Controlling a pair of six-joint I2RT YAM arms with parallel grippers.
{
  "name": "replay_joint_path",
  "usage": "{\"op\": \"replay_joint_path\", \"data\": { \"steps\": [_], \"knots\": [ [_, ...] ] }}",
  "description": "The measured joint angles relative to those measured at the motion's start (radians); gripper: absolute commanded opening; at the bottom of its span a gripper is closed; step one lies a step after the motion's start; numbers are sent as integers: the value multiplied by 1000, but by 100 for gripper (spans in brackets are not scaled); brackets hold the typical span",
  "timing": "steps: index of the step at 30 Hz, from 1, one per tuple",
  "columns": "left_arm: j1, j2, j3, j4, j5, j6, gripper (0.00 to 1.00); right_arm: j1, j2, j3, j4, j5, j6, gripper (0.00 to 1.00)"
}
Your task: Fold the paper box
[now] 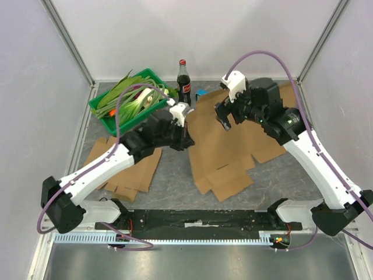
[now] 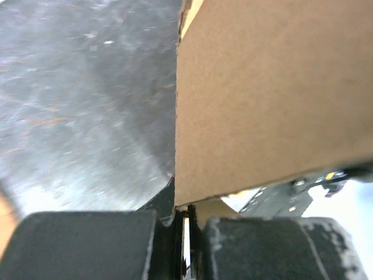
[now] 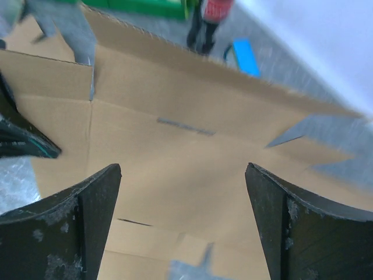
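My left jaws are clenched on the near left edge of the flat cardboard box (image 1: pixel 227 151), and my wrist view shows one brown panel (image 2: pixel 268 99) pinched thin between them. My right jaws are spread wide and grasp nothing; they hang over the middle of the same sheet (image 3: pixel 192 163).

The box is unfolded, its left side held up off the grey table (image 1: pixel 175 181), right of centre, with its flaps spread out.

I judge it light and thin. It looks stiff across each panel and ready to bend along its pressed creases. It will likely slide on the smooth table if I push without pinning it down, and the slotted corners look easy to tear or crush. I would take flaps by their outer edges and hold the middle panel down while lifting.
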Motion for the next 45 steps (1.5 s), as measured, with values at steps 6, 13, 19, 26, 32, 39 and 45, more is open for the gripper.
{"op": "replay_joint_path", "data": {
  "steps": [6, 13, 19, 26, 32, 39, 45],
  "knots": [
    [97, -86, 111, -318, 21, 260, 2, 0, 40, 182, 39, -127, -249, 95],
    [98, -86, 171, -428, 47, 415, 2, 2, 237, 378, -23, -261, -454, 85],
    [98, -76, 223, -496, 65, 499, 2, 1, 347, 388, -94, -384, -532, 22],
    [113, -112, 245, -480, -65, 494, 63, -16, 297, 337, -31, -447, -475, 0],
    [173, -445, 80, -290, -280, 330, 79, -159, 177, 208, 166, -504, -195, 0],
    [256, -647, -35, -202, -344, 169, 80, -361, 89, 87, 311, -571, 26, 0],
    [346, -534, -54, -136, -281, 136, 75, -373, 1, -56, 377, -626, 106, 0]
  ]
}}
